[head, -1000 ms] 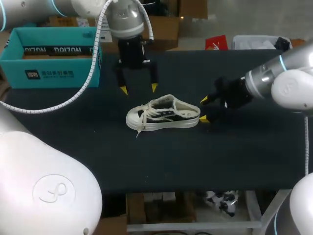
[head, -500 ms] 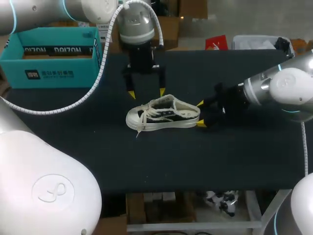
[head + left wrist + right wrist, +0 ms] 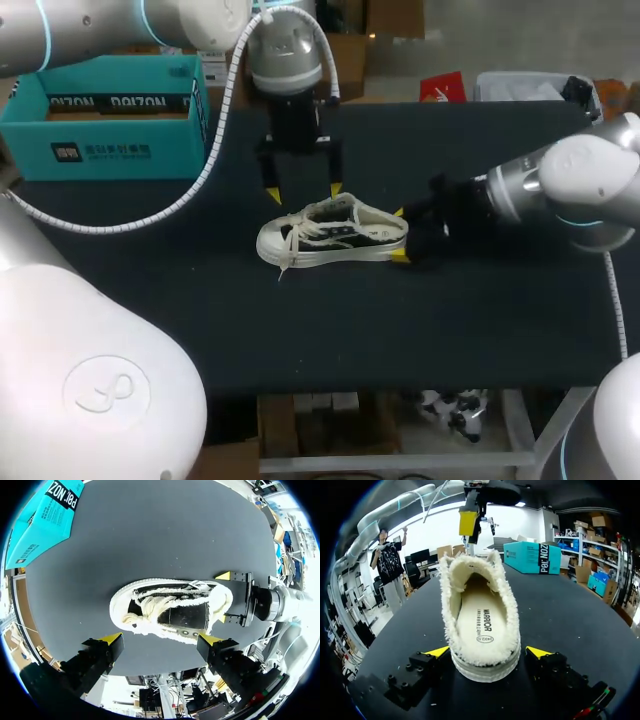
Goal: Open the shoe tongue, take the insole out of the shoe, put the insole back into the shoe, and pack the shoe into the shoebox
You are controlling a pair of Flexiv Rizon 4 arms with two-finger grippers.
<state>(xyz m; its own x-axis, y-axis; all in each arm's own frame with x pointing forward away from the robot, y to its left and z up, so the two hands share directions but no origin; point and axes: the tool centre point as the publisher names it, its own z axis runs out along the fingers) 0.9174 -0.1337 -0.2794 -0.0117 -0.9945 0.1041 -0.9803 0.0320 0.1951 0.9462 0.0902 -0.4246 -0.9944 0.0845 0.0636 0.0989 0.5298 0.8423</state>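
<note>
Glossy white rounded shells on left arm [image 3: 120, 20] and right arm [image 3: 590, 190], with thin cyan rings at joints and silver-grey wrist sections. Ribbed white hose [image 3: 213, 130] looping off left wrist. Black screw-studded left claw [image 3: 161, 639] and right claw [image 3: 487, 652], tipped with yellow wedges.

Shoe [image 3: 333, 230]: canvas upper in dark and cream cloth, with frayed, fuzzy cream edging round the collar. Laces are woven and rough. Sole is off-white, smooth, matt and rubbery.
Insole [image 3: 482, 622]: cream, flat, matt.
Worktop [image 3: 300, 320]: black, matt, no shine.
Shoebox [image 3: 105, 110]: teal cardboard with a faint sheen.
Left claw [image 3: 302, 192] and right claw [image 3: 400, 233]: matt black bodies, smooth yellow plastic-looking tips.
</note>
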